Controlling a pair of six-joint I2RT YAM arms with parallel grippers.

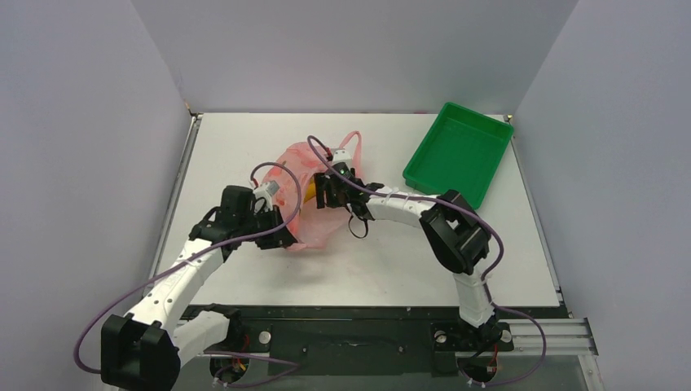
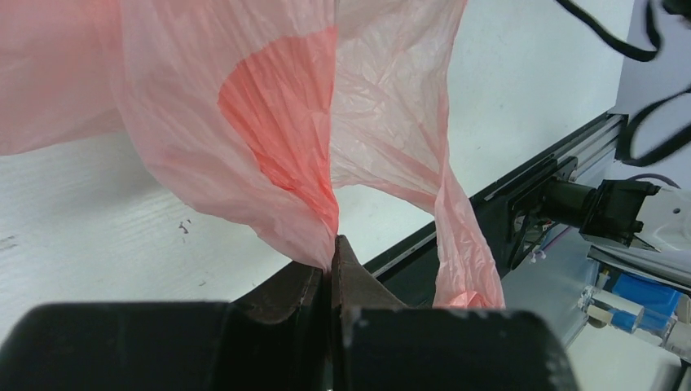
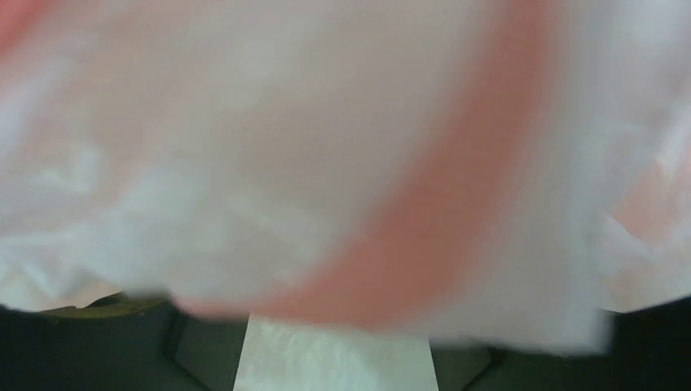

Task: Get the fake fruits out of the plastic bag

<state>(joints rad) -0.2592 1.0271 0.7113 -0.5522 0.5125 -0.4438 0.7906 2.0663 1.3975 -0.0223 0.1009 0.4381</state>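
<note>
Fake fruits (image 1: 312,192) show only as one yellow patch through the plastic bag (image 1: 297,171), which lies crumpled mid-surface (image 1: 244,147), between the two arms. Left claw (image 2: 334,259): clenched on a gathered fold of the bag's near lower edge, the film fanning up and away from the pinch. Right claw (image 1: 327,194): at the bag's mouth, just beside the yellow patch. Its own camera is veiled by blurred pink film, so although the finger roots appear apart, I cannot tell whether it is released or grasping. Step in hand, as I judge it: anchoring the bag while reaching in for the first fruit; none lies outside yet. The next move calls for a firm pinch on the glossy fruit alone, free of film, then withdrawal through the opening while the left pinch keeps the bag down. Count: one bag; one green tray (image 1: 460,155), well apart at the far right; two arms; one fruit patch visible, any others hidden.
</note>
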